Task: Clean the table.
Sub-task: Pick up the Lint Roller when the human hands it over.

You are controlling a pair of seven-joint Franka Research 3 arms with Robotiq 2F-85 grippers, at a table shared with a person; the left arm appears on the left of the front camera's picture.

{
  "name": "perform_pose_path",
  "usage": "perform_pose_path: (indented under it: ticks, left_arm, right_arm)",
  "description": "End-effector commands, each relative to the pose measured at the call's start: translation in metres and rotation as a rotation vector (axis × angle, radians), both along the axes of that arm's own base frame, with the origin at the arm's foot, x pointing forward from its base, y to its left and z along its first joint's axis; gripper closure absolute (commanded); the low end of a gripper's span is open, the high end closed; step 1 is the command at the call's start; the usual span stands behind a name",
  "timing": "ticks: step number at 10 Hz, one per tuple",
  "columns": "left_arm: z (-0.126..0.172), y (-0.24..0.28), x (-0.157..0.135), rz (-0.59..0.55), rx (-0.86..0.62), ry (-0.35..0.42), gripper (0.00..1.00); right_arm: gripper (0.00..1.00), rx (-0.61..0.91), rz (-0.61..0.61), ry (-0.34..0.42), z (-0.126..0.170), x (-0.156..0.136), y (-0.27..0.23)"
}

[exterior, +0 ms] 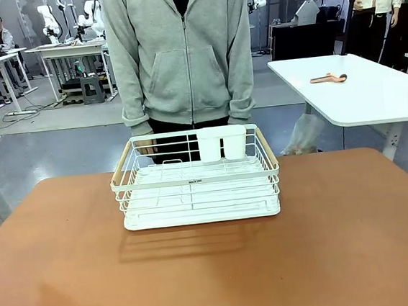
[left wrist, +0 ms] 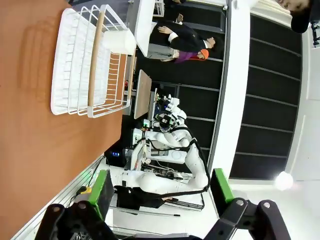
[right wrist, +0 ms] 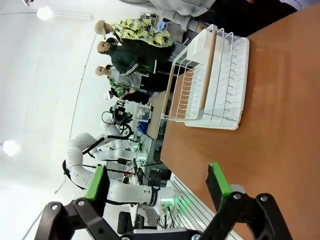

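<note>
Counter (exterior: 357, 239) here is the big reddish-brown one, and the only thing sitting on it is a white wire rack (exterior: 196, 179) with wooden side handles, parked toward the far edge. Two white cups (exterior: 222, 142) hang on the rack's far wall. A person (exterior: 180, 54) in a grey zip hoodie stands right behind it, hands down near the rack's back corners.

Left fingers (left wrist: 102, 189) are spread wide with nothing between them. The counter stretches away on the outer side of one finger, and the rack sits well ahead of the tips on that same side, well apart from them.

Right fingers (right wrist: 95, 184) are the same deal: spread wide, nothing pinched. The counter runs past the outer side of the opposite finger, with the rack far out ahead of that tip.

Off to the side there's a smaller white table (exterior: 357, 87) with some kind of hand tool (exterior: 328, 78) lying on it; can't tell what it is.
</note>
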State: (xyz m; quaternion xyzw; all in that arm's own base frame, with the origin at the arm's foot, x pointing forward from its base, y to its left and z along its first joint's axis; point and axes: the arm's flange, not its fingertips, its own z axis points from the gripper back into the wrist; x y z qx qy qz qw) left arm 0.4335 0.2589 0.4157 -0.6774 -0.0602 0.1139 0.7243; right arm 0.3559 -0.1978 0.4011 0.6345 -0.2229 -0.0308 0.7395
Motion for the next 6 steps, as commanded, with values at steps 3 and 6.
perform_pose_path:
  ticks: [3, 6]
  left_arm:
    - [-0.0111, 0.0070, -0.0092, -0.001, -0.020, 0.009, 0.00]
    - [-0.0111, 0.0070, -0.0092, -0.001, -0.020, 0.009, 0.00]
  right_arm:
    - [0.00, -0.001, -0.002, -0.002, 0.0026, -0.0030, -0.0028]
    - [0.00, -0.001, -0.002, -0.002, 0.0026, -0.0030, -0.0028]
